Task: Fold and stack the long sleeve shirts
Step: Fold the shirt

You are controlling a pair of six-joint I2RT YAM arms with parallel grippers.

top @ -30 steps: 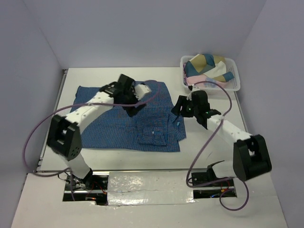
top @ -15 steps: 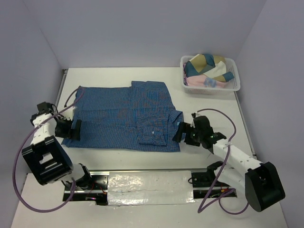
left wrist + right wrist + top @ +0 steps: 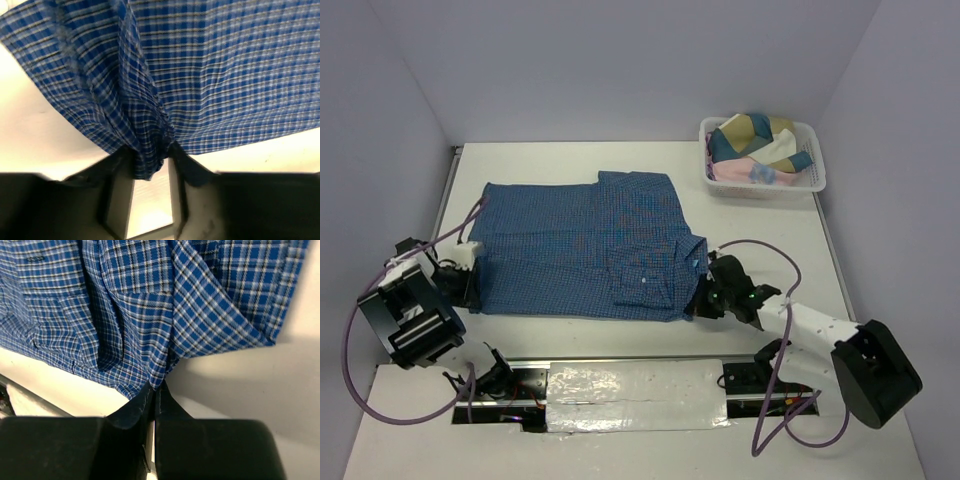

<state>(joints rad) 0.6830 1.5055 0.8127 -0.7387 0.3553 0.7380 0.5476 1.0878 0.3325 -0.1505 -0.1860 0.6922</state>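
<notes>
Top external view gives you the blue checked shirt [image 3: 570,240] spread flat over the left and middle of the bench [image 3: 550,160]. The basket [image 3: 817,182] of other garments sits in the far right corner. Both arms lie low and stretched out near the bench's near edge, one at each near corner of the cloth, probably so you can pull that side flat. Your left gripper [image 3: 150,162] is clamped on a bunched corner. Your right gripper [image 3: 154,390] is pinched tight on the opposite one.
</notes>
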